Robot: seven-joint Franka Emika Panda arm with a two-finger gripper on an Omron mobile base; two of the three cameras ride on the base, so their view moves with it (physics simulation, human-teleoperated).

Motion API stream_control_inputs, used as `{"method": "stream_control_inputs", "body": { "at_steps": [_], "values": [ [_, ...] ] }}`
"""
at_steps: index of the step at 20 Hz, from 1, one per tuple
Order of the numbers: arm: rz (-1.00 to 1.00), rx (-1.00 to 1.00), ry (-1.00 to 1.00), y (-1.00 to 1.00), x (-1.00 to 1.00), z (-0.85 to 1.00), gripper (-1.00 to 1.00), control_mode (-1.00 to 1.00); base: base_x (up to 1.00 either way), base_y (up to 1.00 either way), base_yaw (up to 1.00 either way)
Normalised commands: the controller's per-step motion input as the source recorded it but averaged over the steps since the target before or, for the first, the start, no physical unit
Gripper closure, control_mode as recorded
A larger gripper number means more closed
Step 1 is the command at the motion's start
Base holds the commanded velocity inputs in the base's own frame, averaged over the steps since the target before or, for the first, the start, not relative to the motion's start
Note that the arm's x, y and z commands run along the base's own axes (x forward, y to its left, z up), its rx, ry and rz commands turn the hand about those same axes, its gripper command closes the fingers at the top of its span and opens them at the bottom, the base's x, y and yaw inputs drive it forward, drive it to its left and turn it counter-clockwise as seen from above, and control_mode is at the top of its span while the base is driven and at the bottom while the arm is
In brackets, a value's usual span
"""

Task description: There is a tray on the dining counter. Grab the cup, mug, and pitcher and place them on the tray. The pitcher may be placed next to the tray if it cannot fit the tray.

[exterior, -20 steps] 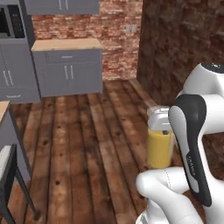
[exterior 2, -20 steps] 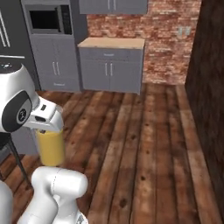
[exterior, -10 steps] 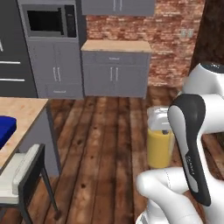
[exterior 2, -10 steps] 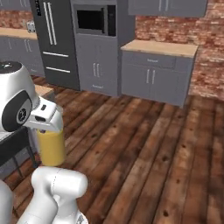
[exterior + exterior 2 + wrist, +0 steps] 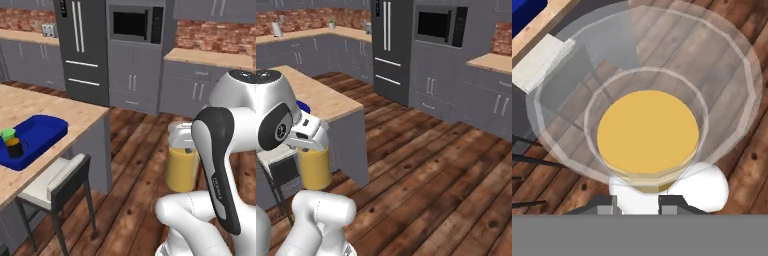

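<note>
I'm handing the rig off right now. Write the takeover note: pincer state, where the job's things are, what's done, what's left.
Pincer: shut on the pitcher, held upright above the wood floor with orange liquid inside.
Tray: on the dining counter, near the edge by the stool.
Cup and mug: both in the tray, at its left end, close together.
Done: cup and mug placed, pitcher picked up.
Left: carry the pitcher to the counter and set it on the tray's free part, or beside the tray if it won't fit.
</note>
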Motion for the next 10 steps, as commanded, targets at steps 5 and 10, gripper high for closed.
{"method": "stream_control_inputs", "body": {
  "at_steps": [5, 10],
  "values": [
    [0.0, 0.0, 0.0, 0.0, 0.0, 0.0, 1.0, 1.0, 0.5, -0.08, 0.66],
    [0.0, 0.0, 0.0, 0.0, 0.0, 0.0, 1.0, 1.0, 0.5, -0.07, 0.67]
  ]
}}
